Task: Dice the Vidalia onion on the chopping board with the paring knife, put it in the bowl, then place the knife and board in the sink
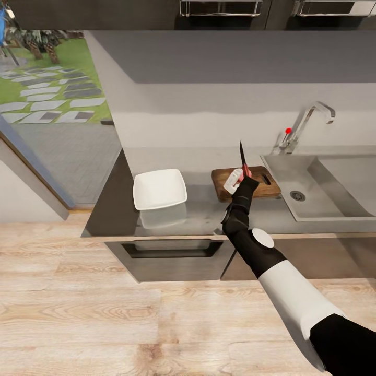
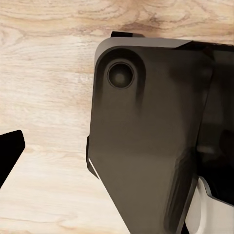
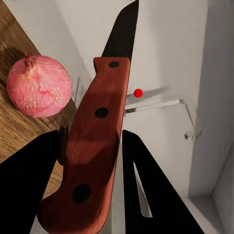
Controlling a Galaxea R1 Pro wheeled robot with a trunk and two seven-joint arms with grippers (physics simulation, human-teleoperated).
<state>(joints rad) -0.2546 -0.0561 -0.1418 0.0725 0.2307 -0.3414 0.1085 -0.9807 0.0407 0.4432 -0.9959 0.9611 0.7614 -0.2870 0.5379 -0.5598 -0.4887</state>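
A: Right wrist view first, where's the paring knife?
B: Clamped between the 2 black fingers of the right gripper. Red handle with 3 dark rivets, dark blade pointing away past the fingertips.

A: Onion?
B: Vidalia onion, whole, pinkish-red, sits on the chopping board just beside the handle, to one side of the fingers. Can't tell if it touches the knife.

A: Head view?
B: Right gripper is over the chopping board, paring knife held with blade up, roughly upright. Onion is hidden there behind the hand.

A: What's around it?
B: Board lies on the countertop, just beside the sink. Faucet with a red knob stands beyond the fingers, at the sink's back edge. Bowl, white and square, is on the counter on the other side of the board, apart from it.

A: Left gripper?
B: Left wrist view shows 1 black fingertip over wood floor, next to a dark grey robot body panel. Can't tell whether it's spread or closed.
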